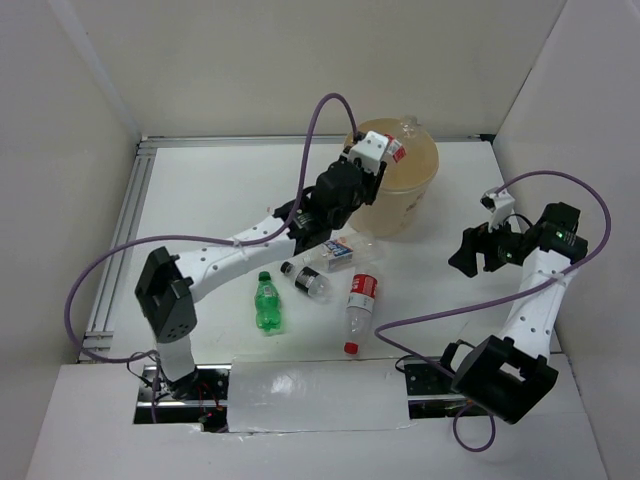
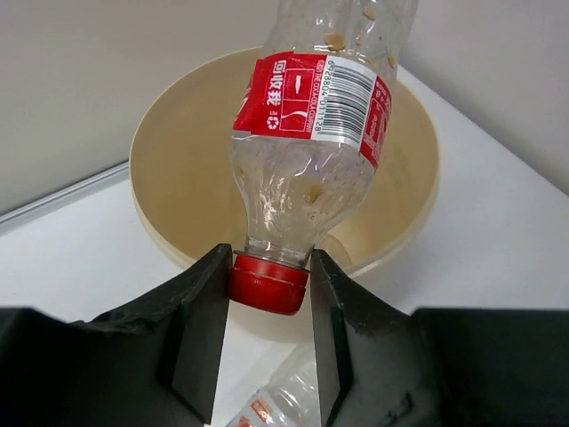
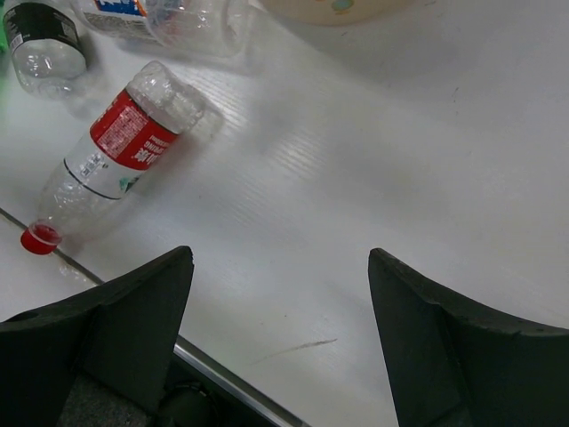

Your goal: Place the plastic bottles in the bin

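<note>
My left gripper [image 1: 374,158] [image 2: 270,260] is shut on the red cap of a clear red-labelled bottle [image 1: 400,148] [image 2: 311,124], holding it over the open mouth of the beige bin [image 1: 418,190] [image 2: 156,133]. On the table lie a green bottle [image 1: 268,303], a dark-labelled bottle [image 1: 307,278] [image 3: 40,36], a blue-white-labelled bottle [image 1: 345,250] [image 3: 151,13] and a red-labelled bottle [image 1: 361,298] [image 3: 116,147]. One of them shows below my left fingers [image 2: 284,396]. My right gripper [image 1: 470,252] [image 3: 280,258] hangs open over bare table right of the bottles, nothing between its fingers.
White walls close in the table at the back and both sides. An aluminium rail [image 1: 125,230] runs along the left edge. A white board [image 1: 310,395] covers the near edge between the arm bases. Purple cables loop over both arms.
</note>
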`<action>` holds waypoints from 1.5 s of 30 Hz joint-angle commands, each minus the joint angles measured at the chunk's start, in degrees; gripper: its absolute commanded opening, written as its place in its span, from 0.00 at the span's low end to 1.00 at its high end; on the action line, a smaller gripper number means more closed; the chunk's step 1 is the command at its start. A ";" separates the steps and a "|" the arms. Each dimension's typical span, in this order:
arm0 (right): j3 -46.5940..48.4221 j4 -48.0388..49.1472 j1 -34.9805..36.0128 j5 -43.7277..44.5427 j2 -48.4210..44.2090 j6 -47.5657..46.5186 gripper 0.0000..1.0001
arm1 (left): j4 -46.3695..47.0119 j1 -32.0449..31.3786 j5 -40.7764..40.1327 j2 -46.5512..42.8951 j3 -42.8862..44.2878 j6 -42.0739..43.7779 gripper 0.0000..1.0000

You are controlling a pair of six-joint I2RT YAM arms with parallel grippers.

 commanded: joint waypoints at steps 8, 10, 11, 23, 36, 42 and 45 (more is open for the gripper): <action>-1.76 1.41 4.91 -4.18 -1.46 -1.19 0.92 | -6.96 3.42 -1.48 7.92 12.97 -1.05 0.93; -3.07 7.10 11.47 -3.04 -2.07 7.47 0.92 | -6.96 3.42 -2.00 7.13 13.50 -1.05 1.00; -3.08 10.08 14.30 0.01 -2.68 11.52 0.90 | -6.96 3.42 -2.00 5.31 13.50 -1.05 1.00; -7.30 30.84 46.64 16.74 3.11 42.39 0.86 | -18.72 -1.59 -6.31 -31.65 -21.36 -24.55 1.00; -14.84 38.68 53.71 28.51 10.76 67.09 0.96 | -44.91 -10.11 -13.78 -50.35 -47.05 -65.55 1.00; -21.08 41.57 56.96 29.84 11.38 74.55 0.99 | -49.32 -10.12 -14.83 -45.96 -46.44 -70.57 1.00; -23.20 44.38 58.88 31.06 11.38 76.67 0.99 | -49.32 -10.65 -14.84 -45.95 -46.97 -72.24 1.00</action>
